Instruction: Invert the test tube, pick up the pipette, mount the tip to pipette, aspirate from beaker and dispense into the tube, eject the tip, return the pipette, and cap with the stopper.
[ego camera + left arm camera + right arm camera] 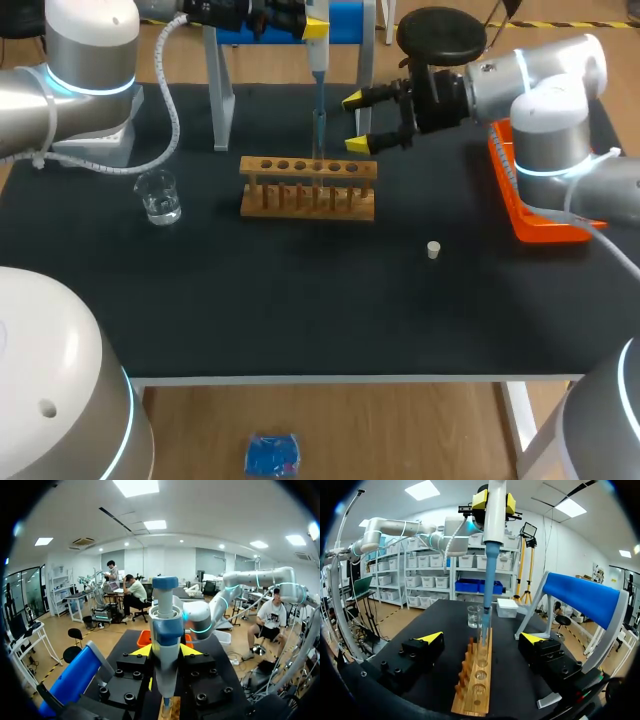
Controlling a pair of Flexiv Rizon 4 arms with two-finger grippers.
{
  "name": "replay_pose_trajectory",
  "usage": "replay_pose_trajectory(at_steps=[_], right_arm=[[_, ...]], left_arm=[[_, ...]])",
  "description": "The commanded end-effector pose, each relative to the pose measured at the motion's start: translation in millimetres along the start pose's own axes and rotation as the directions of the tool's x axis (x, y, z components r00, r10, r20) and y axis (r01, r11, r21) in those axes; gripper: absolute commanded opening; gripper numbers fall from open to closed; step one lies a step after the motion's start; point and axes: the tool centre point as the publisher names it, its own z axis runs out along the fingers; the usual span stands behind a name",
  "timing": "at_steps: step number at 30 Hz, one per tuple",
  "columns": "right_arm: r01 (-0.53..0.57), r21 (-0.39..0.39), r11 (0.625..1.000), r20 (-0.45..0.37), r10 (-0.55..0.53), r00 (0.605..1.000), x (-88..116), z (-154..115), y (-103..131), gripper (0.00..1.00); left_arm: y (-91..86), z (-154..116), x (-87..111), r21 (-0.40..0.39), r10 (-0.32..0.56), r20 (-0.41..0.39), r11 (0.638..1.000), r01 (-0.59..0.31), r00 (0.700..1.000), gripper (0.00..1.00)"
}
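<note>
Black table [300,300]: left claw [166,652] grips pipette [318,75], tip [487,590] seemingly inside tube [320,160].

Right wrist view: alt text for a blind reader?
The left claw holds a pipette upright, its tip in a tube in the wooden rack. The right claw is open, one finger either side of the rack; a beaker sits beyond.

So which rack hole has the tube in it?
The hole under the pipette tip, just right of the middle of the rack in the head view. It alone holds a glass tube; the others look empty.
</note>
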Motion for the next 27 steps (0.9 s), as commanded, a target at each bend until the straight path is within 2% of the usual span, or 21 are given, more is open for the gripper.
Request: replay_pose_trajectory(at_steps=[1,27], right_arm=[[0.0,0.002,1.0,0.002,0.0,1.0,2.4,-2.5,1.4,1.0],[-0.001,0.015,1.0,-0.01,0.001,1.0,6.3,-3.2,1.1,1.0]], left_arm=[[-0.7,0.0,0.9,0.0,0.0,0.002,1.0,0.0,1.0,0.0],[-0.7,0.0,0.9,0.0,0.0,0.002,1.0,0.0,1.0,0.0]])
